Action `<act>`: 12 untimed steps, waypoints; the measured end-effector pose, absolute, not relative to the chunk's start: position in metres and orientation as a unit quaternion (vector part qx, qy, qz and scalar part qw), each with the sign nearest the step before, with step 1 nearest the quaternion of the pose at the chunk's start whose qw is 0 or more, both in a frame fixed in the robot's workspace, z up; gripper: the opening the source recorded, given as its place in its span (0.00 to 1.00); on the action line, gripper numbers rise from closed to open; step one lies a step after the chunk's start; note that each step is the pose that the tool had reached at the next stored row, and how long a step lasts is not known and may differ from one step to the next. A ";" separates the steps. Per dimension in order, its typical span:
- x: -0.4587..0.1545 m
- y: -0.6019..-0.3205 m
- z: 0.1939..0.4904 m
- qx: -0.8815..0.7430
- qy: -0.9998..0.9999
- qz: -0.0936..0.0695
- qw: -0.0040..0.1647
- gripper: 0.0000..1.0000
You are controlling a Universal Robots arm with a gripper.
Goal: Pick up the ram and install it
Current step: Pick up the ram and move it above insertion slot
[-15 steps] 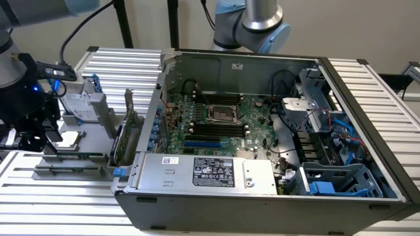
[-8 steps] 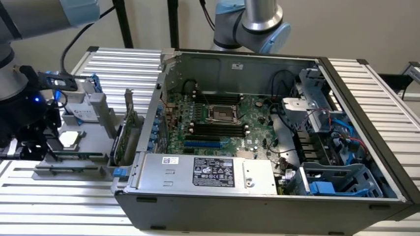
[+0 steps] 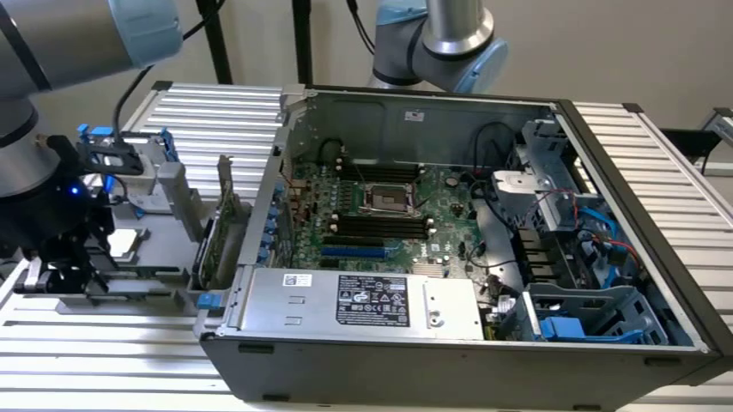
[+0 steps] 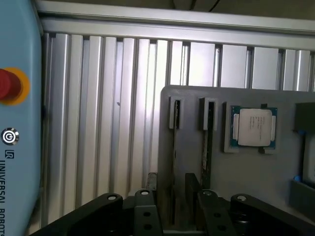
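The jaws stand open and empty, straddling the ram, which sits edge-on in a slot of the grey tray beside a second stick and a silver chip. In the exterior view, the tray lies at 9 o'clock of the computer case.

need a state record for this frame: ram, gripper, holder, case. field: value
ram: edge-on in a slot of the grey holder, not lifted
second stick: in the neighbouring slot
gripper: open, low over the holder, jaws either side of the ram
processor chip: in its pocket on the same holder, beside the sticks
computer case: open, on the exterior view's right of the holder, motherboard exposed
task status: ram not yet picked up
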State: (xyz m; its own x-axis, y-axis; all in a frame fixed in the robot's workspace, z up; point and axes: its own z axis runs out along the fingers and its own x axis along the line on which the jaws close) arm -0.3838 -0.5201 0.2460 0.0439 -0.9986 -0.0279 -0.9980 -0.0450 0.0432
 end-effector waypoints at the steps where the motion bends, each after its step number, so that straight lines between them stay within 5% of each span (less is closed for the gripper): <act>1: -0.383 -0.521 0.244 0.722 -0.691 -0.025 0.006 0.36; 12: -0.379 -0.523 0.224 0.722 -0.691 -0.028 0.003 0.36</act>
